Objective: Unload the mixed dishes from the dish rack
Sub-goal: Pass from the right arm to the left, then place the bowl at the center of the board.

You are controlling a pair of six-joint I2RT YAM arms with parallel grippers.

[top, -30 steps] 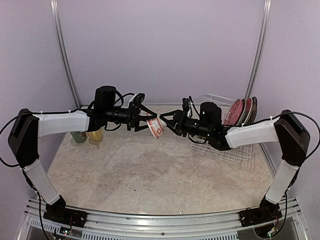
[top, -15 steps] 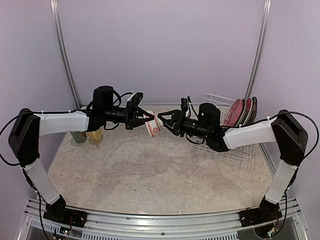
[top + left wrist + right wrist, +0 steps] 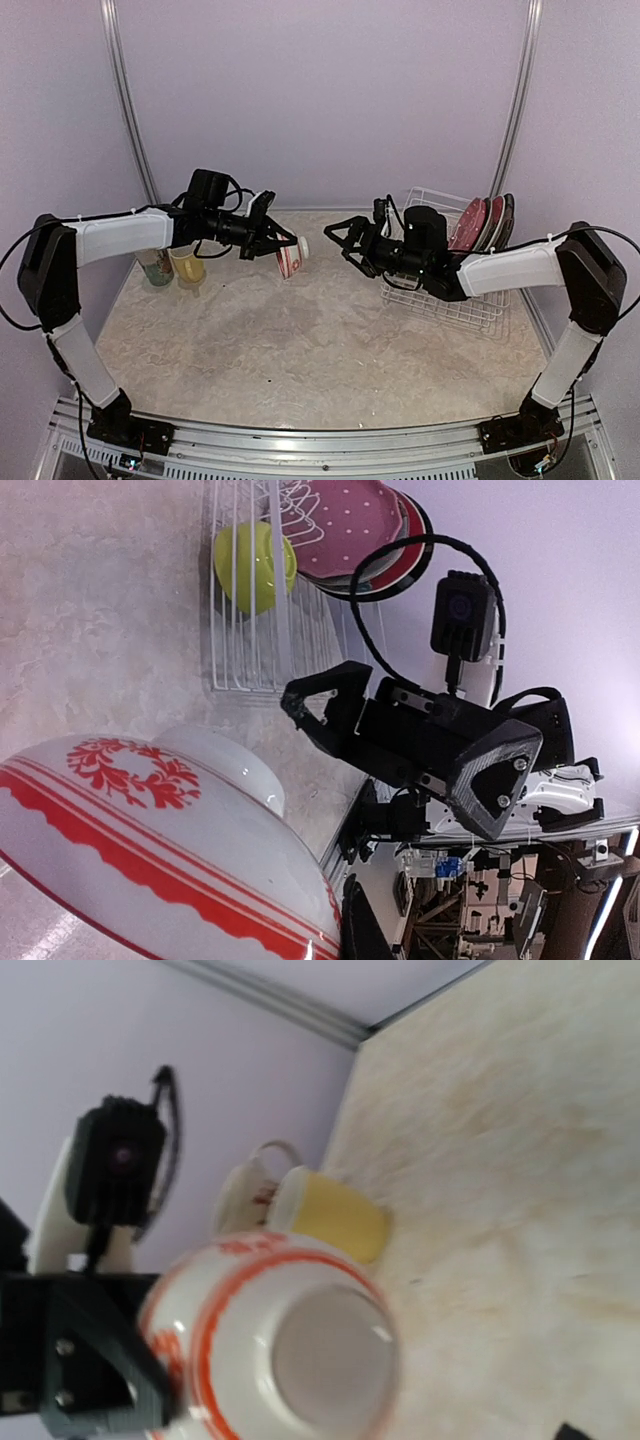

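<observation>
My left gripper (image 3: 281, 246) is shut on the rim of the small white-and-red bowl (image 3: 291, 259), holding it on its side in the air over the middle back of the table. The bowl fills the lower left of the left wrist view (image 3: 150, 850) and shows its base in the right wrist view (image 3: 275, 1350). My right gripper (image 3: 338, 240) stands open just right of the bowl, apart from it, with nothing in it. The white wire dish rack (image 3: 445, 295) at the right holds upright plates (image 3: 482, 222), the pink dotted plate (image 3: 345, 520) in front, and a lime-green bowl (image 3: 255, 565).
A yellow cup (image 3: 188, 265) and a cream mug (image 3: 157, 268) stand on the table at the back left, under my left arm; both show in the right wrist view, the cup (image 3: 335, 1215) beside the mug (image 3: 245, 1195). Walls close the back and sides.
My left gripper shut on the bowl and carried it left. My right gripper opened, let go of the bowl and drew back to the right.
</observation>
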